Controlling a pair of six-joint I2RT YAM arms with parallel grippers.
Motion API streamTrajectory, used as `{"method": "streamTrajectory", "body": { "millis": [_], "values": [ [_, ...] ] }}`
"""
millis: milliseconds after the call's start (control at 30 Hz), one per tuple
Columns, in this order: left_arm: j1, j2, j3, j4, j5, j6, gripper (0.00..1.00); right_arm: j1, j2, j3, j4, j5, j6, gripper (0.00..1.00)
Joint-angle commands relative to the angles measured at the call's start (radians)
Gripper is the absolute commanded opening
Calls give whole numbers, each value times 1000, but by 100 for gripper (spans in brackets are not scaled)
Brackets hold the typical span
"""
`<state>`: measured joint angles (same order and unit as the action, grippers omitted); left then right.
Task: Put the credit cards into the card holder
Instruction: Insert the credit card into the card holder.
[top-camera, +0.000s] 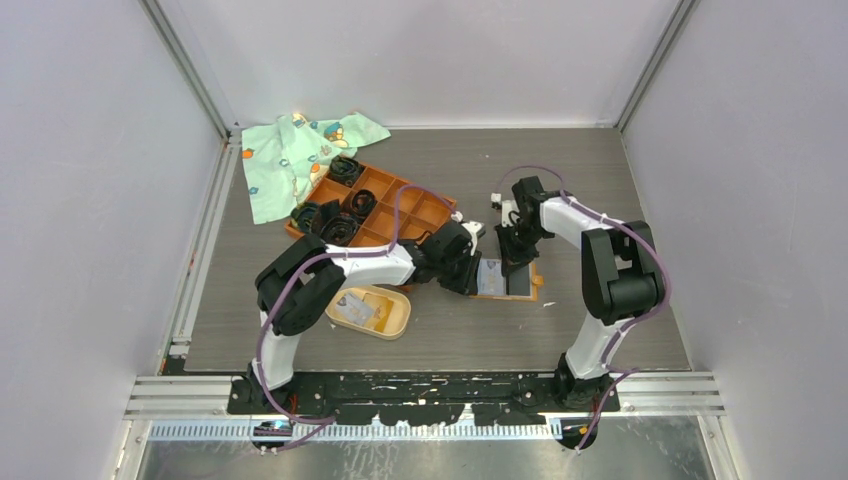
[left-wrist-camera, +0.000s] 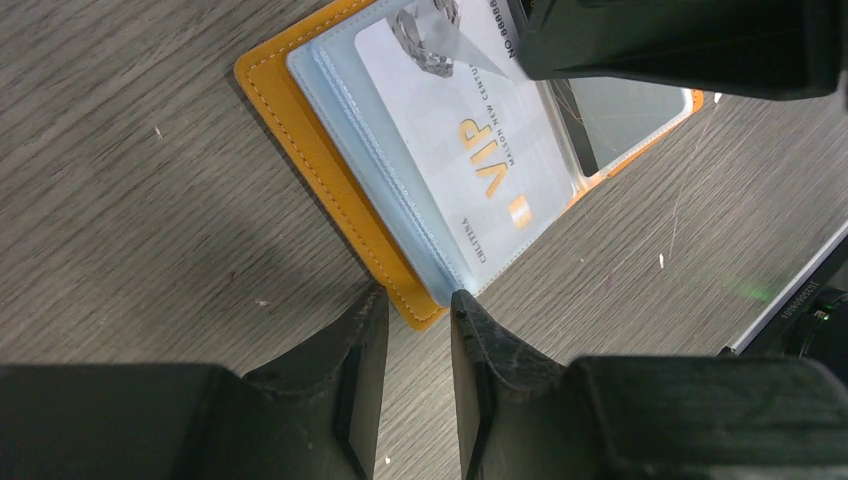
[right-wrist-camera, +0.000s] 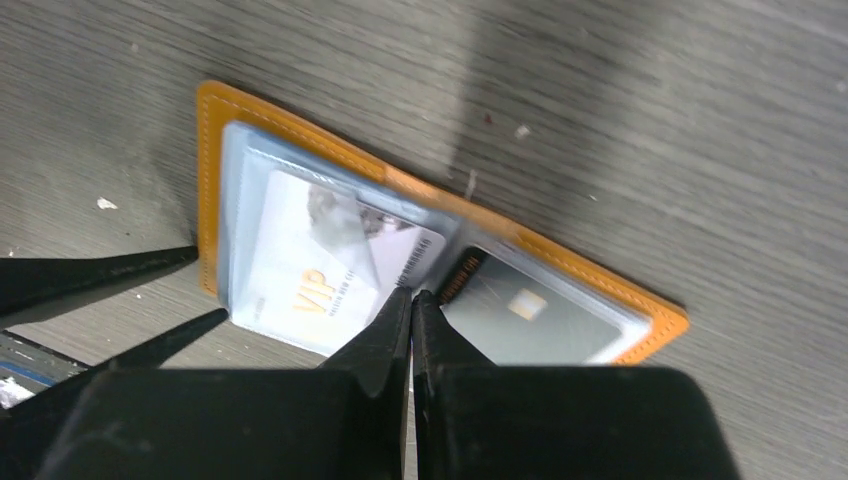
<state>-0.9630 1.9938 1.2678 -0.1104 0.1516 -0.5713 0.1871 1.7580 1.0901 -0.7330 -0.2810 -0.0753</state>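
The orange wallet (left-wrist-camera: 305, 150) lies open and flat on the grey wood-grain table (top-camera: 620, 200), right of centre, with bare table along its near and right edges. One clear sleeve holds a white "VIP" credit card (left-wrist-camera: 480, 170). The other half holds a grey credit card (right-wrist-camera: 520, 315).

The left end effector (left-wrist-camera: 418, 305) has its jaws partly apart at the wallet's near corner, and nothing is clamped between them. The right end effector (right-wrist-camera: 410, 295) is closed, with its tips down on the wallet's middle fold. Whether it pinches a sleeve I cannot tell.

The beige tray sits well to the left, near the front edge, with two cards (top-camera: 352, 308) inside. Behind it are an orange grid tray (top-camera: 425, 213) with black coiled bands (top-camera: 340, 228) and a green cloth (top-camera: 290, 160). White walls (top-camera: 100, 200) close in on three sides.
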Motion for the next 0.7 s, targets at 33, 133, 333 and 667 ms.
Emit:
{"method": "streamTrajectory", "body": {
  "millis": [33,133,333,667],
  "values": [
    [-8,-23,-27,-1,3,-4,31,37,36,64,21,-32,24,6],
    [-8,-23,-38,7,-4,-2,31,39,24,61,35,-73,29,6],
    [-3,-68,-64,11,-24,4,31,32,-68,39,56,-46,5,6],
    [23,-188,-128,87,9,8,31,35,-49,18,60,62,-15,5]
  ]
}}
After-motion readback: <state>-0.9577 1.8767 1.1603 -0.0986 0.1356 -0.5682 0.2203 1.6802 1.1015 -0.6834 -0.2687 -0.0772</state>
